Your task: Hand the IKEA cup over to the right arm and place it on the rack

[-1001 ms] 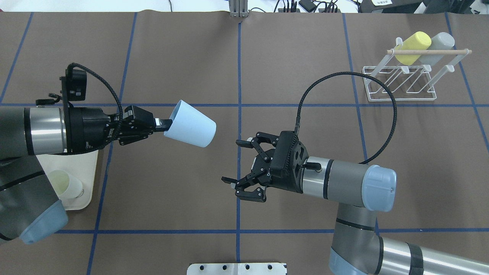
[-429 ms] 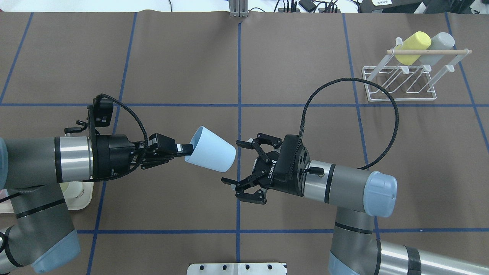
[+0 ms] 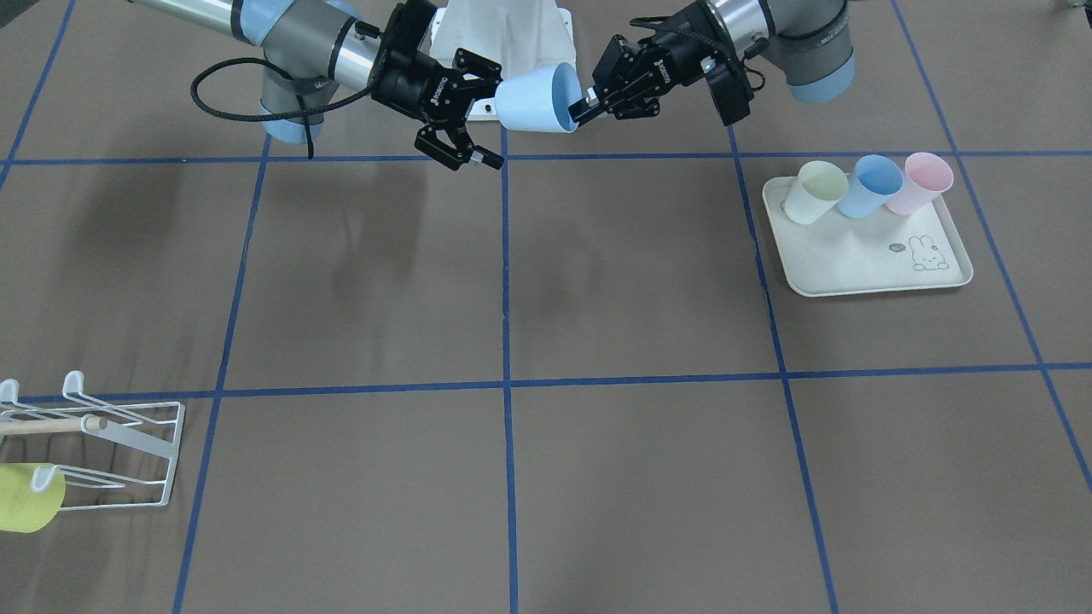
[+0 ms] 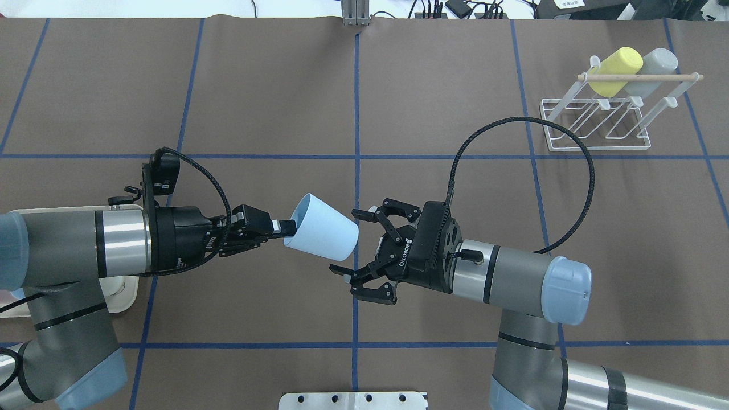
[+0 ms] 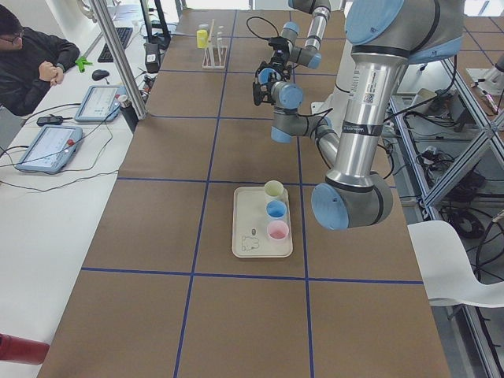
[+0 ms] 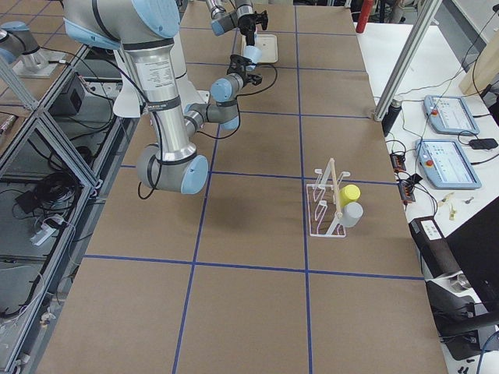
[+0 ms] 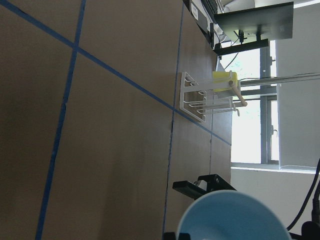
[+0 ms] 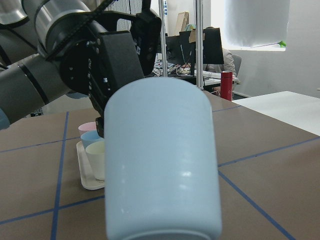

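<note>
Overhead exterior showed the blue cup (image 4: 322, 236) aloft above the table (image 4: 256, 102), its rim pinched by the left gripper (image 4: 282, 228), its base just before the wide-spread right gripper (image 4: 356, 248); light, stiff, probably slick plastic, it looked best taken around the lower wall.

Cream tray (image 3: 853, 260) sits at the right of the front-facing view, flat on the brown table cover (image 3: 640, 273). Three cups stand mouths up in a row along the tray's upper edge, close together: pale yellow cup (image 3: 815, 193), blue cup (image 3: 870, 186), pink cup (image 3: 918, 182). Rabbit print (image 3: 928, 254) is in the tray's lower right corner. Blue tape lines (image 3: 505, 341) grid the cover.

Upper right of the overhead view: bright yellow cup (image 4: 614, 70) and grey cup (image 4: 652, 71), side by side, tilted.

Left side view: seated person (image 5: 35, 59) upper left, two tablet-style pendants (image 5: 49, 147) at left, red bottle (image 5: 20, 349) lower left, white chair (image 5: 453, 264) lower right.
</note>
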Controlling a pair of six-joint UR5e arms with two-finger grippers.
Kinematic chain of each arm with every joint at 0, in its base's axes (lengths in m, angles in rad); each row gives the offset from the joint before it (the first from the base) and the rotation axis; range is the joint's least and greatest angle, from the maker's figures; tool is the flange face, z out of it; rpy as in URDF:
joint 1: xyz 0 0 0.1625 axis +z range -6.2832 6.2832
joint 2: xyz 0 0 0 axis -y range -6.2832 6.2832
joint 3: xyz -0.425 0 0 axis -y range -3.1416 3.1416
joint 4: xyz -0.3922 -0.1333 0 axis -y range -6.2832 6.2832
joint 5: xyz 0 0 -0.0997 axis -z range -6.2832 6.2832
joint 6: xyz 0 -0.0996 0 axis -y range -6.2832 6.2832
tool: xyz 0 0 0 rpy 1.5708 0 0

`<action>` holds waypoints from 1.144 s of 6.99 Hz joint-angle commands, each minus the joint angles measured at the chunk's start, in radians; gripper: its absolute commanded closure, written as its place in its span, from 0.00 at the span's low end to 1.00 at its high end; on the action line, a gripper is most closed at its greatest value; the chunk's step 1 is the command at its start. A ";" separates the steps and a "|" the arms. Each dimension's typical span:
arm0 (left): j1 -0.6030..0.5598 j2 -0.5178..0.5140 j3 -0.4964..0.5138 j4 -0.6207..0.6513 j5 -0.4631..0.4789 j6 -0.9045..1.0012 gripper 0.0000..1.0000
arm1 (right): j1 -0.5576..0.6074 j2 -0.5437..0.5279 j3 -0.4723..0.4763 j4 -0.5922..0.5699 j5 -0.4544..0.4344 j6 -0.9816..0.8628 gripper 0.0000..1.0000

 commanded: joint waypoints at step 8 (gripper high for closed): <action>0.013 -0.034 0.054 -0.001 0.016 0.003 1.00 | 0.001 0.001 0.001 0.036 -0.004 -0.001 0.08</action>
